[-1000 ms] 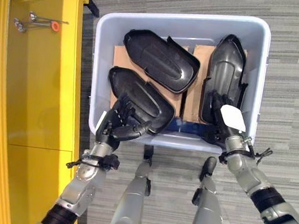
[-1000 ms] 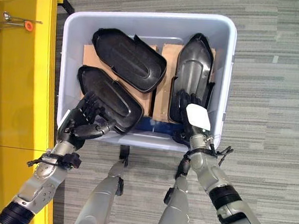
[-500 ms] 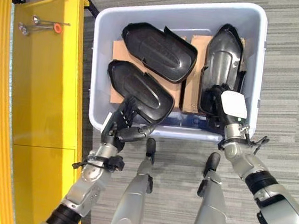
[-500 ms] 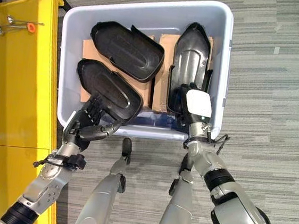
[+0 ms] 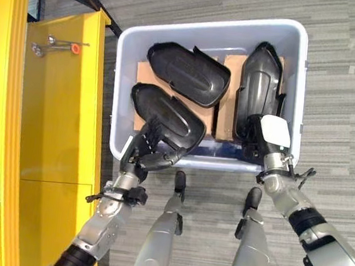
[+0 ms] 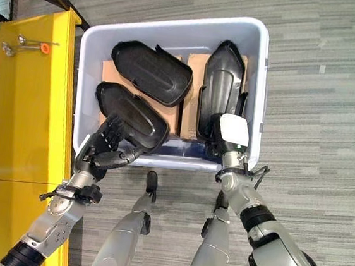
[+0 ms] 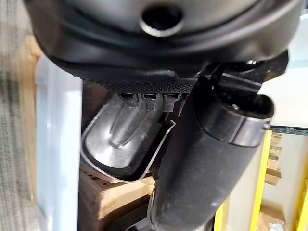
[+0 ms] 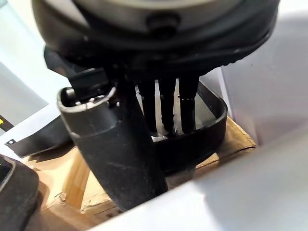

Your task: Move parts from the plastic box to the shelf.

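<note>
From the head camera I read the job as barely begun. On my far left stands the yellow metal shelf (image 5: 52,113); its flat top carries nothing but a few small silver tools with an orange tip (image 5: 56,45) near the far edge, and none of the parts sits on it.

All 3 black moulded plastic shell parts lie in the pale blue plastic box (image 5: 299,89), resting on brown cardboard sheets (image 5: 230,65). The near-left part (image 5: 166,116) lies by the box's near-left corner, the far-left part (image 5: 190,76) lies across the far half just beyond it, and the right part (image 5: 260,91) runs lengthways along the right wall.

My left hand (image 6: 102,150) is at the near wall of the box, fingers open over the near end of the near-left part with the thumb below its rim; I judge that not yet a grip on it. My right hand (image 6: 228,135), a white cover on its back, reaches over the near wall onto the near end of the right part. In its wrist view the fingers (image 8: 166,108) dip inside that shell's rim with the thumb outside, so I take it as gripping.

Nothing is lifted clear yet: 3 parts are left to carry over.
</note>
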Tool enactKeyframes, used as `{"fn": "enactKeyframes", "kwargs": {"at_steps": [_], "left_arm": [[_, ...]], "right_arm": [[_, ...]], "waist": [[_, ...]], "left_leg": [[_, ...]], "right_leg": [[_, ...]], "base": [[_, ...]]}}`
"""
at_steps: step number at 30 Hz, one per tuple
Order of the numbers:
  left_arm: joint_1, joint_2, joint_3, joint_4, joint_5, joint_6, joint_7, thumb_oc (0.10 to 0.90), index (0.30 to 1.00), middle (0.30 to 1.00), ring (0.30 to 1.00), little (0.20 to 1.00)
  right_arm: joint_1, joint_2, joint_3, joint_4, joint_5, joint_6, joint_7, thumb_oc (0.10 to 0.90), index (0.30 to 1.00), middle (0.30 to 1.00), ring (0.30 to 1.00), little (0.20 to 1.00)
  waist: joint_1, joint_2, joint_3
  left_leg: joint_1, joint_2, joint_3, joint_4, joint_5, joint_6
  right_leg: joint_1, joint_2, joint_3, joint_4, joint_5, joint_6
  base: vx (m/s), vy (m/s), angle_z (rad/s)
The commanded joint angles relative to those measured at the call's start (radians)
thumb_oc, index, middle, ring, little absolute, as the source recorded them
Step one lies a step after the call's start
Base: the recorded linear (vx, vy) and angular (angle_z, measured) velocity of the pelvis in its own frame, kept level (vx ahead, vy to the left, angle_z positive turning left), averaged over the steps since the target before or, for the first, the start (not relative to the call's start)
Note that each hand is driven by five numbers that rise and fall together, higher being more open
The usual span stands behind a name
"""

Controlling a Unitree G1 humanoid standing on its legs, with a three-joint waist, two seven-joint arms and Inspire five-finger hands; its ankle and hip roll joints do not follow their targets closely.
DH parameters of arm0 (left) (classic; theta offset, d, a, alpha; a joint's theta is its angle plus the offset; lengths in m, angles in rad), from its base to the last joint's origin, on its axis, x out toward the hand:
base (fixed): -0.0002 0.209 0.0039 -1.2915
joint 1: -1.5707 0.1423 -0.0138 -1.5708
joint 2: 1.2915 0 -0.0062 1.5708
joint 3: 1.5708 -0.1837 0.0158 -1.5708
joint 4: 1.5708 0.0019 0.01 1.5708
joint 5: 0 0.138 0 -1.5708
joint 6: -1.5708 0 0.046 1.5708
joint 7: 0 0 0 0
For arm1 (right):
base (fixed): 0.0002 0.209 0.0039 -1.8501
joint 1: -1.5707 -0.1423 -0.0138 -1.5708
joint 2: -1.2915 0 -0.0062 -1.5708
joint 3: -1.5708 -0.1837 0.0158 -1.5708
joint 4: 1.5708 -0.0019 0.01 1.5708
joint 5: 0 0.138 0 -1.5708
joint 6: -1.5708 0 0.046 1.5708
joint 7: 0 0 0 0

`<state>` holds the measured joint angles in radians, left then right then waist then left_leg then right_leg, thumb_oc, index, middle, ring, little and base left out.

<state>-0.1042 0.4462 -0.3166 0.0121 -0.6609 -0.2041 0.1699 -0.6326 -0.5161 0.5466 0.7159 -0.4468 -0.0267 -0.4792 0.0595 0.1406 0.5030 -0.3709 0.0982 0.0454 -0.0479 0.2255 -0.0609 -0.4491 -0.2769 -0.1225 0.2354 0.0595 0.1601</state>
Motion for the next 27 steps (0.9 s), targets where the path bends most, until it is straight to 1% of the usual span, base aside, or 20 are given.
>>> {"fn": "enactKeyframes", "kwargs": {"at_steps": [1, 3, 4, 7, 8, 9, 10, 11, 12, 13, 14, 17, 18, 19, 20, 24, 25, 26, 27], "left_arm": [[-0.044, 0.039, 0.026, -0.089, 0.015, -0.095, 0.005, 0.900, 1.000, 1.000, 1.000, 1.000], [-0.040, 0.040, 0.024, -0.081, 0.015, -0.092, 0.004, 0.900, 1.000, 1.000, 1.000, 1.000], [-0.040, 0.040, 0.024, -0.081, 0.015, -0.092, 0.004, 0.900, 1.000, 1.000, 1.000, 1.000], [-0.022, 0.046, 0.034, -0.068, 0.013, -0.083, -0.002, 0.900, 1.000, 1.000, 1.000, 1.000], [-0.021, 0.046, 0.034, -0.069, 0.013, -0.083, -0.002, 0.900, 1.000, 1.000, 1.000, 1.000], [-0.006, 0.050, 0.041, -0.059, 0.013, -0.078, -0.008, 0.900, 1.000, 1.000, 1.000, 1.000], [0.002, 0.052, 0.045, -0.055, 0.015, -0.076, -0.010, 0.900, 1.000, 1.000, 1.000, 1.000], [0.003, 0.053, 0.045, -0.055, 0.015, -0.076, -0.010, 0.900, 1.000, 1.000, 1.000, 1.000], [0.019, 0.055, 0.055, -0.046, 0.016, -0.069, -0.020, 0.900, 1.000, 1.000, 1.000, 1.000], [0.021, 0.055, 0.054, -0.047, 0.015, -0.069, -0.020, 0.900, 1.000, 1.000, 1.000, 1.000], [0.038, 0.061, 0.067, -0.040, 0.017, -0.064, -0.030, 0.900, 1.000, 1.000, 1.000, 1.000], [0.069, 0.066, 0.085, -0.033, 0.017, -0.057, -0.045, 0.900, 1.000, 1.000, 1.000, 1.000], [0.070, 0.066, 0.085, -0.034, 0.017, -0.056, -0.045, 0.900, 1.000, 1.000, 1.000, 1.000], [0.090, 0.064, 0.102, -0.025, 0.019, -0.050, -0.053, 0.900, 1.000, 1.000, 1.000, 1.000], [0.091, 0.065, 0.102, -0.025, 0.019, -0.050, -0.053, 0.900, 1.000, 1.000, 1.000, 1.000], [0.125, 0.056, 0.130, -0.007, 0.028, -0.043, -0.065, 0.900, 1.000, 1.000, 1.000, 1.000], [0.136, 0.049, 0.142, 0.005, 0.037, -0.040, -0.069, 0.900, 1.000, 1.000, 1.000, 1.000], [0.137, 0.048, 0.141, 0.005, 0.037, -0.040, -0.069, 0.900, 1.000, 1.000, 1.000, 1.000], [0.143, 0.042, 0.152, 0.012, 0.042, -0.038, -0.073, 0.900, 1.000, 1.000, 1.000, 1.000]], "right_arm": [[0.097, 0.062, 0.051, 0.011, 0.054, -0.010, 0.090, 0.400, 0.300, 0.300, 0.300, 0.300], [0.109, 0.056, 0.047, -0.022, 0.053, -0.011, 0.090, 0.400, 0.300, 0.300, 0.300, 0.300], [0.109, 0.056, 0.047, -0.022, 0.053, -0.011, 0.090, 0.400, 0.300, 0.300, 0.300, 0.300], [0.131, 0.036, 0.021, -0.110, 0.073, -0.021, 0.094, 0.400, 0.300, 0.300, 0.300, 0.300], [0.132, 0.036, 0.021, -0.112, 0.073, -0.020, 0.095, 0.400, 0.300, 0.300, 0.300, 0.300], [0.145, 0.022, 0.005, -0.162, 0.072, -0.027, 0.096, 0.400, 0.300, 0.300, 0.300, 0.300], [0.152, 0.014, -0.004, -0.193, 0.074, -0.033, 0.097, 0.400, 0.300, 0.300, 0.300, 0.300], [0.154, 0.013, -0.005, -0.196, 0.074, -0.031, 0.098, 0.400, 0.300, 0.300, 0.300, 0.300], [0.170, -0.003, -0.023, -0.252, 0.073, -0.041, 0.102, 0.400, 0.300, 0.300, 0.300, 0.300], [0.173, -0.004, -0.025, -0.255, 0.073, -0.040, 0.104, 0.400, 0.300, 0.300, 0.300, 0.300], [0.189, -0.016, -0.046, -0.302, 0.073, -0.050, 0.106, 0.400, 0.300, 0.300, 0.300, 0.300], [0.215, -0.038, -0.080, -0.377, 0.074, -0.063, 0.113, 0.400, 0.300, 0.300, 0.300, 0.300], [0.218, -0.039, -0.081, -0.379, 0.074, -0.062, 0.114, 0.400, 0.300, 0.300, 0.300, 0.300], [0.231, -0.047, -0.101, -0.415, 0.075, -0.070, 0.121, 0.400, 0.300, 0.300, 0.300, 0.300], [0.233, -0.047, -0.102, -0.417, 0.075, -0.069, 0.122, 0.400, 0.300, 0.300, 0.300, 0.300], [0.243, -0.074, -0.128, -0.480, 0.062, -0.079, 0.134, 0.400, 0.300, 0.300, 0.300, 0.300], [0.240, -0.087, -0.136, -0.508, 0.056, -0.083, 0.140, 0.400, 0.300, 0.300, 0.300, 0.300], [0.240, -0.087, -0.136, -0.508, 0.056, -0.083, 0.141, 0.400, 0.300, 0.300, 0.300, 0.300], [0.235, -0.097, -0.142, -0.525, 0.050, -0.085, 0.148, 0.400, 0.300, 0.300, 0.300, 0.300]], "waist": [[0.030, -0.056, -0.020], [0.029, -0.064, -0.041], [0.029, -0.064, -0.041], [0.031, -0.082, -0.086], [0.031, -0.081, -0.085], [0.030, -0.090, -0.109], [0.029, -0.094, -0.122], [0.029, -0.093, -0.121], [0.027, -0.104, -0.151], [0.027, -0.104, -0.150], [0.023, -0.116, -0.181], [0.019, -0.131, -0.231], [0.019, -0.131, -0.231], [0.016, -0.138, -0.267], [0.016, -0.138, -0.267], [0.017, -0.150, -0.327], [0.019, -0.154, -0.356], [0.019, -0.154, -0.356], [0.019, -0.158, -0.377]], "left_leg": [[0.088, 0.054, -0.009, -0.002, -0.074, -0.049], [0.120, 0.061, -0.011, -0.016, -0.073, -0.052], [0.121, 0.061, -0.011, -0.017, -0.073, -0.052], [0.161, 0.072, -0.012, -0.032, -0.073, -0.059], [0.163, 0.072, -0.013, -0.032, -0.074, -0.059], [0.185, 0.081, -0.013, -0.037, -0.076, -0.061], [0.197, 0.084, -0.013, -0.039, -0.077, -0.063], [0.200, 0.084, -0.013, -0.039, -0.078, -0.063], [0.221, 0.092, -0.013, -0.039, -0.083, -0.066], [0.224, 0.093, -0.013, -0.039, -0.084, -0.067], [0.243, 0.098, -0.012, -0.039, -0.089, -0.069], [0.274, 0.105, -0.008, -0.039, -0.099, -0.074], [0.275, 0.106, -0.008, -0.039, -0.099, -0.074], [0.294, 0.109, -0.005, -0.039, -0.104, -0.077], [0.295, 0.109, -0.005, -0.039, -0.104, -0.077], [0.321, 0.114, 0.003, -0.039, -0.112, -0.082], [0.332, 0.117, 0.006, -0.039, -0.115, -0.084], [0.332, 0.117, 0.006, -0.039, -0.115, -0.084], [0.343, 0.119, 0.008, -0.039, -0.118, -0.084]], "right_leg": [[0.080, -0.049, -0.016, -0.112, 0.083, 0.020], [0.110, -0.044, -0.023, -0.120, 0.078, 0.021], [0.110, -0.044, -0.023, -0.120, 0.078, 0.021], [0.161, -0.035, -0.036, -0.139, 0.070, 0.022], [0.163, -0.034, -0.037, -0.141, 0.071, 0.022], [0.188, -0.030, -0.042, -0.152, 0.069, 0.023], [0.202, -0.027, -0.044, -0.159, 0.068, 0.024], [0.206, -0.026, -0.045, -0.161, 0.068, 0.024], [0.236, -0.022, -0.051, -0.175, 0.066, 0.025], [0.240, -0.021, -0.053, -0.178, 0.066, 0.025], [0.268, -0.015, -0.060, -0.190, 0.064, 0.027], [0.313, -0.004, -0.070, -0.217, 0.064, 0.028], [0.316, -0.003, -0.071, -0.219, 0.064, 0.028], [0.341, 0.003, -0.078, -0.237, 0.067, 0.029], [0.343, 0.004, -0.079, -0.239, 0.068, 0.029], [0.384, 0.012, -0.085, -0.274, 0.077, 0.032], [0.400, 0.013, -0.089, -0.286, 0.082, 0.034], [0.400, 0.014, -0.089, -0.286, 0.082, 0.034], [0.412, 0.015, -0.089, -0.291, 0.083, 0.036]], "base": [[0.06, -0.019, 0.06], [0.05, -0.016, 0.03], [0.06, -0.018, 0.06], [0.07, -0.030, 0.07], [0.08, -0.031, -0.01], [0.08, -0.022, -0.05], [0.08, -0.023, -0.06], [0.10, -0.024, -0.04], [0.07, -0.019, -0.02], [0.13, -0.040, 0.00], [0.10, -0.030, 0.00], [0.10, -0.026, 0.02], [0.11, -0.014, -0.01], [0.08, -0.006, 0.01], [0.09, -0.009, 0.01], [0.06, -0.003, -0.04], [0.06, -0.002, -0.05], [0.06, 0.010, -0.03], [0.03, 0.009, -0.02]]}}
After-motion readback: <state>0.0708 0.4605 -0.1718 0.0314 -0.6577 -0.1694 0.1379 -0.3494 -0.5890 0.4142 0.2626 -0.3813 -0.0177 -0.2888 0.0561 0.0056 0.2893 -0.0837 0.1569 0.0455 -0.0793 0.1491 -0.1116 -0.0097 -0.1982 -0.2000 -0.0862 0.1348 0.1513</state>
